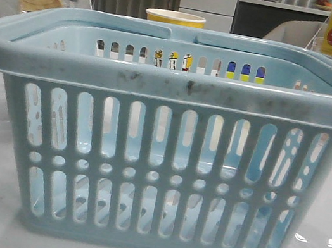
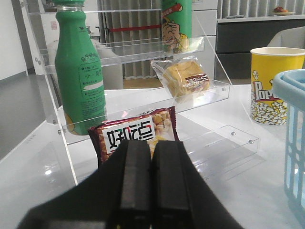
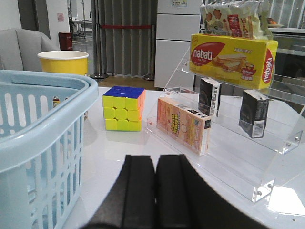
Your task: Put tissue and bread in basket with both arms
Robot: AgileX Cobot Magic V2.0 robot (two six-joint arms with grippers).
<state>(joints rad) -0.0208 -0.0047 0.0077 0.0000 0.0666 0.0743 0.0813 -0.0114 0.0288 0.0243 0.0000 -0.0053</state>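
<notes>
The pale blue basket (image 1: 172, 86) fills the front view and looks empty; its rim also shows in the left wrist view (image 2: 288, 86) and the right wrist view (image 3: 57, 102). The bread (image 2: 183, 76), golden in a clear packet with a dark label, lies on the middle tier of a clear shelf, beyond my left gripper (image 2: 151, 143), which is shut and empty. Two small black tissue packets (image 3: 210, 97) (image 3: 254, 113) stand upright on another clear shelf, ahead of my right gripper (image 3: 155, 160), which is shut and empty. Neither gripper shows in the front view.
A green bottle (image 2: 78, 71) and a maroon snack packet (image 2: 138, 131) stand on the bread's shelf, with a yellow popcorn cup (image 2: 274, 83) beside the basket. Near the tissue are a Rubik's cube (image 3: 123, 109), an orange-pink box (image 3: 183, 125) and a yellow nabati box (image 3: 233, 52).
</notes>
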